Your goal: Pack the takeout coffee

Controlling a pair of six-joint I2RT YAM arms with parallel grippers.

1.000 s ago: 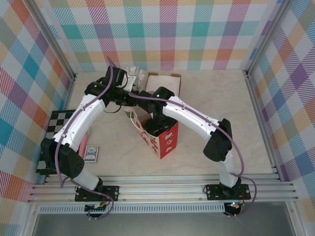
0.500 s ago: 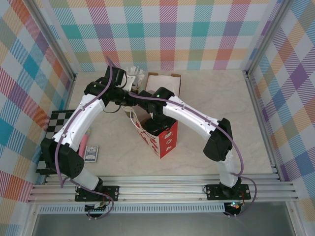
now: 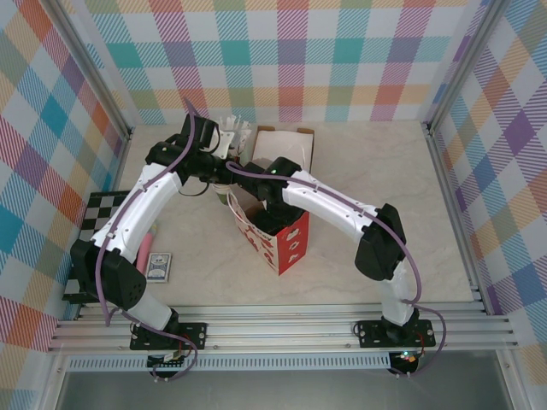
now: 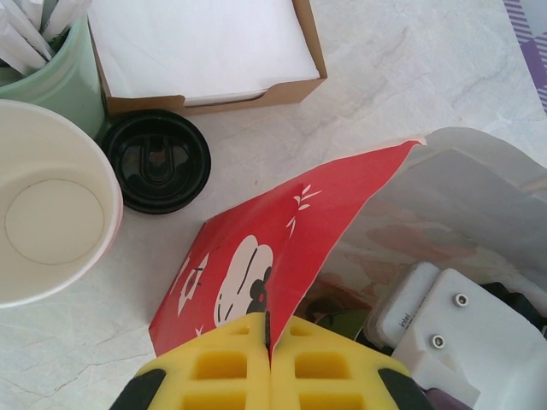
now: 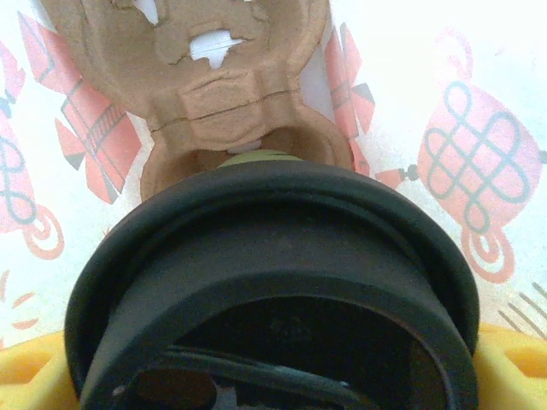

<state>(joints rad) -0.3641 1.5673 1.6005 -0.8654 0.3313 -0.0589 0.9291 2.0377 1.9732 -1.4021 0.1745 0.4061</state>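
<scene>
The takeout coffee [image 5: 273, 290] fills the right wrist view, its black lid toward the camera and a sliver of green cup [image 5: 256, 156] beyond it. My right gripper [image 5: 273, 380] is shut on it, with a yellow finger [image 5: 26, 376] at each lower corner. The cup hangs inside the red paper bag [image 3: 286, 243], above a brown cardboard cup carrier [image 5: 231, 85] on the bag's floor. My left gripper [image 4: 271, 346] is shut on the bag's [image 4: 256, 256] red rim and holds the mouth wide.
A loose black lid [image 4: 156, 160], a stack of cream paper cups [image 4: 51, 213], a pale-green cup of white packets [image 4: 51, 81] and a cardboard box of napkins [image 4: 205, 51] stand just behind the bag. A checkered board [image 3: 98, 222] and a card deck [image 3: 158, 266] lie at the left.
The right arm's wrist has come down slightly over the bag's mouth. The left arm and the bag have stayed put.
</scene>
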